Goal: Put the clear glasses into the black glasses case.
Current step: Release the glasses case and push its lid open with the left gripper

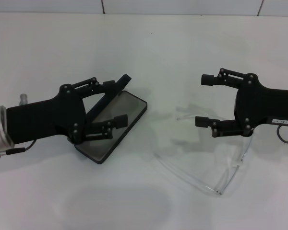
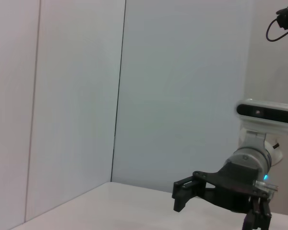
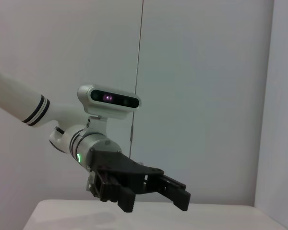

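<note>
The black glasses case (image 1: 126,109) lies open on the white table, its grey lining facing up and its lid (image 1: 114,89) raised at the far left side. My left gripper (image 1: 114,103) is open and straddles the case, one finger by the lid and the other over the lining. The clear glasses (image 1: 187,175) lie on the table to the right of the case, thin arms reaching toward the case. My right gripper (image 1: 204,100) hangs open above their far part, with nothing between its fingers. Each wrist view shows only the other arm: the right gripper (image 2: 182,194) and the left gripper (image 3: 153,191).
The white table (image 1: 149,48) runs back to a pale panelled wall. Nothing else stands on it besides the case and the glasses.
</note>
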Robot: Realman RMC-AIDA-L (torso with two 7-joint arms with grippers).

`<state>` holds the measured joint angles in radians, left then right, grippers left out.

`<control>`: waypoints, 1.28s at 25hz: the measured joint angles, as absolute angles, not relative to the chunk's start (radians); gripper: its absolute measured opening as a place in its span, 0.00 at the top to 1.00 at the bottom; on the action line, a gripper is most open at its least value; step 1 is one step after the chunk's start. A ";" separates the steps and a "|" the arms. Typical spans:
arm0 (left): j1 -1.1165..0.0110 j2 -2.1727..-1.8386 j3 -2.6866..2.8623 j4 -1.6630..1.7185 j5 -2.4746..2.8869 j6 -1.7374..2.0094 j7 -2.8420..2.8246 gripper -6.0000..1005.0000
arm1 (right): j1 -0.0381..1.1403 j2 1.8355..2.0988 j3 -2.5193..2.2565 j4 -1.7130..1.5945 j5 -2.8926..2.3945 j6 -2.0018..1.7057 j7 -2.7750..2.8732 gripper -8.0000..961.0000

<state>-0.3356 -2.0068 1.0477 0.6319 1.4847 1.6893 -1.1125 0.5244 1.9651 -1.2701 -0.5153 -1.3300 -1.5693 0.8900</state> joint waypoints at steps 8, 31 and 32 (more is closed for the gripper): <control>-0.340 -2.001 1.048 0.633 1.485 1.696 -1.111 0.16 | 0.525 1.970 -1.269 -0.515 -1.330 -1.561 0.890 0.08; -0.423 -2.048 1.035 0.970 2.005 1.411 -1.806 0.22 | 0.532 1.984 -1.264 -0.544 -1.330 -1.557 0.897 0.08; -0.423 -2.051 1.035 0.972 2.011 1.410 -1.806 0.22 | 0.532 1.985 -1.264 -0.546 -1.330 -1.557 0.897 0.08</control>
<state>-0.4235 -2.0508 1.0353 0.9716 2.0112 1.4102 -1.8064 0.5323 1.9849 -1.2639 -0.5455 -1.3297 -1.5568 0.8974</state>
